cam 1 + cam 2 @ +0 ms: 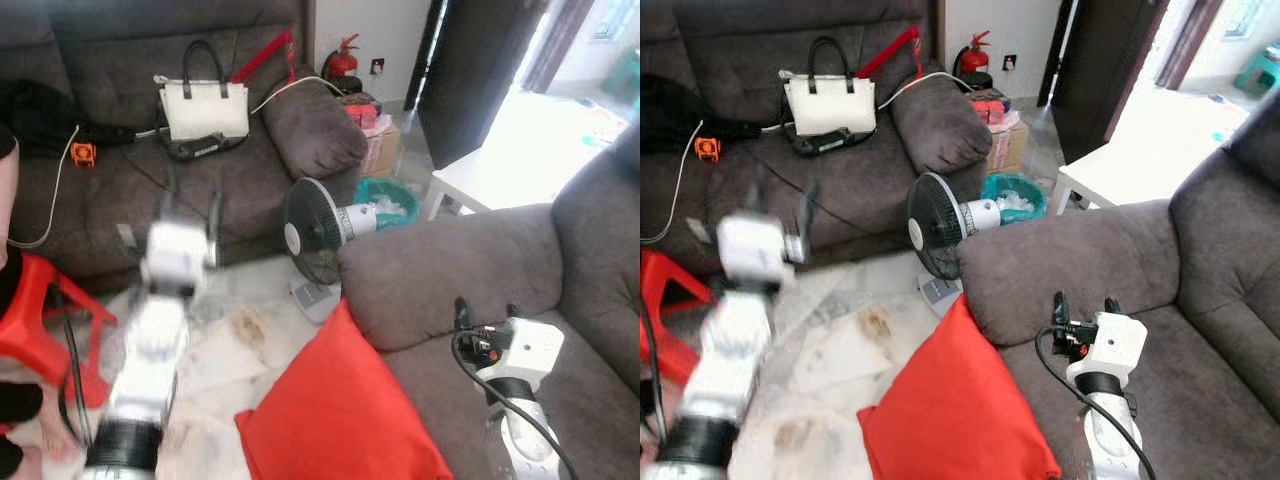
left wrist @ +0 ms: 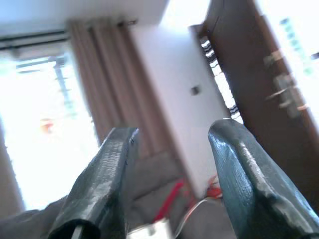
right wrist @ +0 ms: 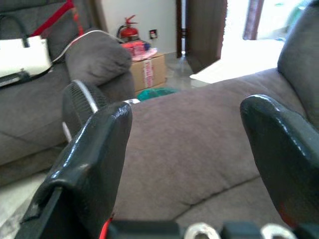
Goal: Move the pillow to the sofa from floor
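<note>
Looking along two parted black fingers [image 3: 89, 164] over a grey sofa armrest [image 3: 199, 139], facing a black fan [image 3: 79, 107], cardboard box [image 3: 147, 72], red fire extinguisher [image 3: 128, 31] and white handbag [image 3: 22, 55] beyond.

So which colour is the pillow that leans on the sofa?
The pillow is plain red-orange, clearest in the right eye view.

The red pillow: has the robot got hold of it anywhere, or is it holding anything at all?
Nothing is held. The left gripper and the right gripper are both open and empty; the red pillow leans untouched against the sofa.
</note>
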`<state>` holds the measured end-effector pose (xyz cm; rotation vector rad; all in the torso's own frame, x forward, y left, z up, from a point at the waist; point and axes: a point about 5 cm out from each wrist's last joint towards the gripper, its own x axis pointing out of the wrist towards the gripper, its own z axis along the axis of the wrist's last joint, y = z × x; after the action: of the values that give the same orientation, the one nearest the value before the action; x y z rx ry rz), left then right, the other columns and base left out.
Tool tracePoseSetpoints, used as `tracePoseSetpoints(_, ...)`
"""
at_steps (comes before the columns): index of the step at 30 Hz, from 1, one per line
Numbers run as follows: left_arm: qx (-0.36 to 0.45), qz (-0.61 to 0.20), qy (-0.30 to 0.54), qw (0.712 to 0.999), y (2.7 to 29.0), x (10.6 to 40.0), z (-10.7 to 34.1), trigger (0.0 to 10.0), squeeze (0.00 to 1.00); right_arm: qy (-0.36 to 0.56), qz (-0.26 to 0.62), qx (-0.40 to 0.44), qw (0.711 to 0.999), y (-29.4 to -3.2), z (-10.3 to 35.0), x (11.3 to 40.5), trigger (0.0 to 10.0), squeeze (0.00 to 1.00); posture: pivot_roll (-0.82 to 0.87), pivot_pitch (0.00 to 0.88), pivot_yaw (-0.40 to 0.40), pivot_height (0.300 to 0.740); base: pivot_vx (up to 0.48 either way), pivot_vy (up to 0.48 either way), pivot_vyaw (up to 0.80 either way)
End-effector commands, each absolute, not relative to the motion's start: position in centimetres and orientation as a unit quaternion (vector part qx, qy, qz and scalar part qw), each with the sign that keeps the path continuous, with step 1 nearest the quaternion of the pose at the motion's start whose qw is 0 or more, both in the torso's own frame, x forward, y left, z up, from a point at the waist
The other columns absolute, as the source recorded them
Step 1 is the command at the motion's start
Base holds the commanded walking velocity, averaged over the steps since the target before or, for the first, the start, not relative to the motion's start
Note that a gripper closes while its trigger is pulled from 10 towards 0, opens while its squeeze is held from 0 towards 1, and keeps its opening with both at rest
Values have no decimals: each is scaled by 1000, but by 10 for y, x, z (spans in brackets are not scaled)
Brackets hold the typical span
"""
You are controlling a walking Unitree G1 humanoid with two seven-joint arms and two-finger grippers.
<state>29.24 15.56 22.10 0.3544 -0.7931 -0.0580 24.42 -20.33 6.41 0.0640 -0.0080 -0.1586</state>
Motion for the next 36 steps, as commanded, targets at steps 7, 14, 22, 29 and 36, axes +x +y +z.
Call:
tracePoseSetpoints(7, 149, -33, -242, 958, 162, 283, 163, 10000, 0, 7, -88, 29, 996, -207, 59, 241, 10000, 0, 60, 32, -33, 740, 0, 0, 0)
tracePoseSetpoints(14, 148, -3, -124, 981, 182, 272, 116, 10000, 0, 21, -83, 30, 996, -205, 53, 240, 10000, 0, 65, 30, -33, 740, 0, 0, 0)
tracePoseSetpoints(22, 128, 21, -73, 989, 189, 265, 93, 10000, 0, 38, -69, 32, 996, -200, 44, 237, 10000, 0, 65, 39, -40, 740, 0, 0, 0)
tracePoseSetpoints(29, 127, 6, -86, 988, 181, 273, 98, 10000, 0, 26, -71, 32, 997, -200, 50, 243, 10000, 0, 50, 40, -36, 740, 0, 0, 0)
tracePoseSetpoints(36, 130, -2, -85, 988, 178, 270, 96, 10000, 0, 19, -68, 31, 997, -200, 52, 243, 10000, 0, 52, 44, -30, 740, 0, 0, 0)
